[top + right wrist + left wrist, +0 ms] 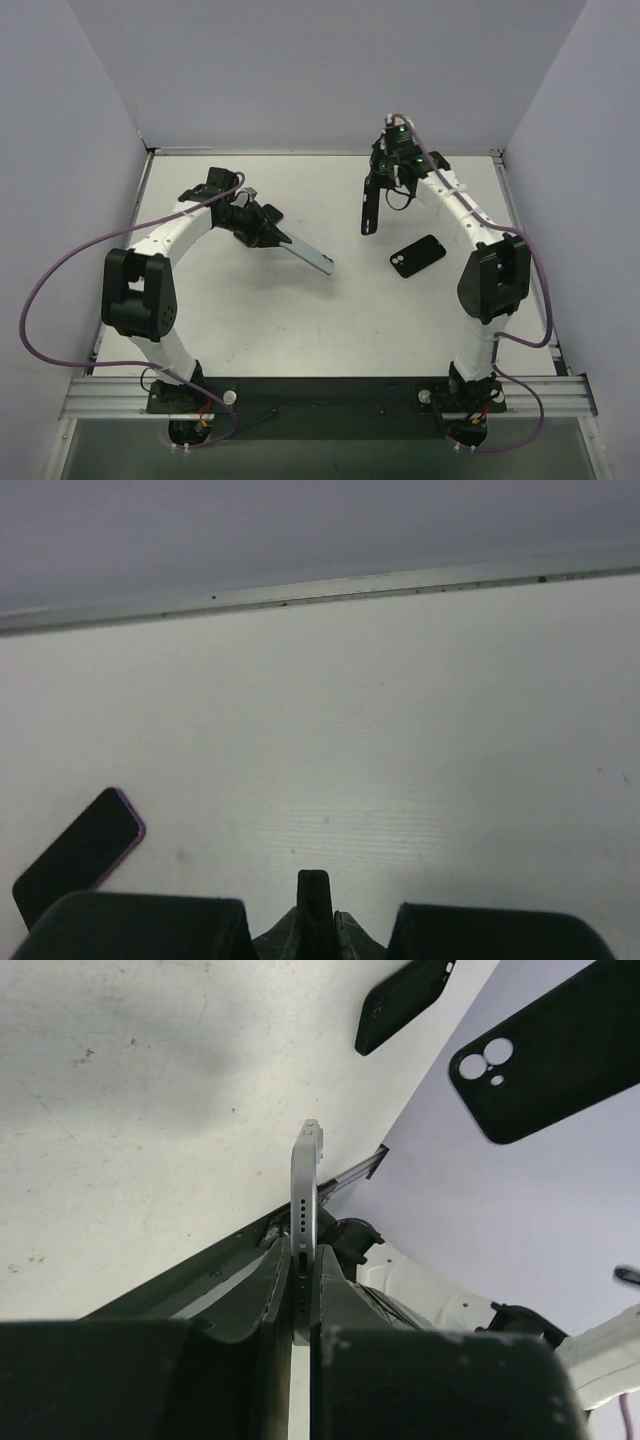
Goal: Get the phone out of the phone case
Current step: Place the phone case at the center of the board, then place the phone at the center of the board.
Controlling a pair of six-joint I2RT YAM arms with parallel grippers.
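Middle of the white worktop (300, 330) is kinda crowded. The flat silver phone (310, 255) pokes out of the left fingers (255, 1300) toward centre, and the matte black phone case (370, 208) hangs from the right fingers (460, 935), with just a narrow lane between those two. A second black case (417, 256) lies flat near the right arm (470, 225). A black purple-edged slab (80, 855) lies by the left fingers. The front strip and back-centre are open; lilac walls (300, 70) box in three sides.
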